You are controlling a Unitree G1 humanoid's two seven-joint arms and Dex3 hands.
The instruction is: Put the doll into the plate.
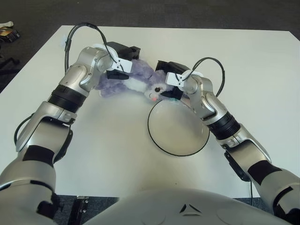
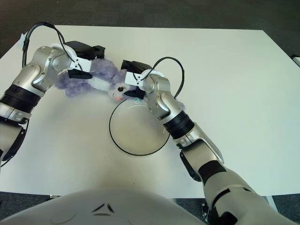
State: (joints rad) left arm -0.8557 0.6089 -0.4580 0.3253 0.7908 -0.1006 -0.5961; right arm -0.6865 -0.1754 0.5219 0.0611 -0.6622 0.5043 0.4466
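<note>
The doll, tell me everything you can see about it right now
The doll is a fluffy lavender plush with a white belly, a dark eye and a small pink-orange mouth. It lies on the white table just behind the plate, head toward the rim, not in it. The left hand sits on its body end, the right hand at its head; how firmly either grips is unclear.

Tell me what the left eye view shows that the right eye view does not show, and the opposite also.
Only the left eye view shows a small object on the floor beyond the table's far-left corner. Only the right eye view shows the table's right edge, with a dark item beyond it. Both show the purple doll lying just behind the plate, not in it, with the left hand at its body and the right hand at its head.
</note>
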